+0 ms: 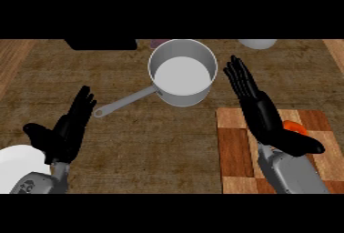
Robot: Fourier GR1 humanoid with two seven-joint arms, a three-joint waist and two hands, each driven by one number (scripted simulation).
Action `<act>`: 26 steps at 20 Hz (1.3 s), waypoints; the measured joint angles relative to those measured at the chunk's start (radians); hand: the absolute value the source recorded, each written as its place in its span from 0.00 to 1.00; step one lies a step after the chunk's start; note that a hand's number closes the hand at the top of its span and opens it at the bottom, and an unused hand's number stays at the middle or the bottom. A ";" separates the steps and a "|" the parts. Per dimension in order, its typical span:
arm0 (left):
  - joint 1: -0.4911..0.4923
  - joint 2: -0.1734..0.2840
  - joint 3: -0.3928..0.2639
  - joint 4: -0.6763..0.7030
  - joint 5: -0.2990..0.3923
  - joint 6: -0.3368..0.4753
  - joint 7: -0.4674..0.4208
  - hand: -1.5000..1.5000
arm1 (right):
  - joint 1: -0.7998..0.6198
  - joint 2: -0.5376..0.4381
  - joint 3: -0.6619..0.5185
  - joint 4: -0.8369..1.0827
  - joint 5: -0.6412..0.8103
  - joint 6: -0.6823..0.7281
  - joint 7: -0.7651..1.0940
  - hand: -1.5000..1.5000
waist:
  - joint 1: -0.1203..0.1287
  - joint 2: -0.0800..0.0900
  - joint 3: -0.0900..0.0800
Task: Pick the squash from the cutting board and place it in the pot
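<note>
My right hand (265, 116) is over the board (235, 150), fingers straight & together, holding nothing. Squash (295, 127) sits on the board just beside my palm, partly hidden. Pot (181, 73) on table (134, 136), up-left. Left hand (67, 129) open, fingers straight

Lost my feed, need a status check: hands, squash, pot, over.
Both hands open: left hand resting, right hand over cutting board. Squash on board, mostly hidden. Pot empty, path unobstructed.

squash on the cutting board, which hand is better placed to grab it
Right. The right hand is open above the cutting board, beside the squash. The left hand is across the counter, left of the pot.
</note>
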 measured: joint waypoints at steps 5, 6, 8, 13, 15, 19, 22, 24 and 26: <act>0.021 0.032 -0.034 0.029 -0.026 -0.052 0.022 0.50 | 0.097 -0.090 -0.044 0.037 0.016 -0.024 0.126 1.00 | -0.025 -0.014 -0.012; 0.024 0.043 -0.045 0.036 -0.030 -0.071 0.029 0.50 | 0.119 -0.118 -0.057 0.059 0.024 -0.031 0.158 1.00 | -0.031 -0.014 -0.014; 0.038 0.048 -0.058 0.045 -0.032 -0.082 0.037 0.50 | 0.144 -0.210 -0.094 0.103 0.135 -0.116 0.169 0.00 | -0.061 -0.014 -0.022; 0.060 0.045 -0.092 0.074 -0.028 -0.128 0.047 0.50 | 0.215 -0.169 -0.211 0.064 0.251 -0.415 0.017 0.00 | -0.075 -0.024 -0.017; 0.054 0.031 -0.106 0.086 -0.033 -0.141 0.051 0.50 | 0.256 -0.146 -0.231 -0.002 0.268 -0.479 -0.029 0.00 | -0.064 -0.024 -0.017; 0.020 0.011 -0.099 0.130 -0.046 -0.181 0.054 0.50 | 0.383 -0.169 -0.232 -0.202 0.311 -0.510 0.047 0.00 | -0.043 -0.024 -0.017; 0.017 0.019 -0.093 0.131 -0.045 -0.200 0.061 0.50 | 0.433 -0.248 -0.228 -0.308 0.340 -0.470 0.242 0.00 | -0.036 -0.025 -0.019; 0.002 0.013 -0.090 0.150 -0.050 -0.207 0.059 0.50 | 0.439 -0.292 -0.224 -0.358 0.352 -0.440 0.384 0.00 | -0.032 -0.024 -0.019; 0.002 0.006 -0.094 0.155 -0.057 -0.212 0.057 0.50 | 0.427 -0.336 -0.241 -0.398 0.338 -0.399 0.519 0.00 | -0.026 -0.023 -0.019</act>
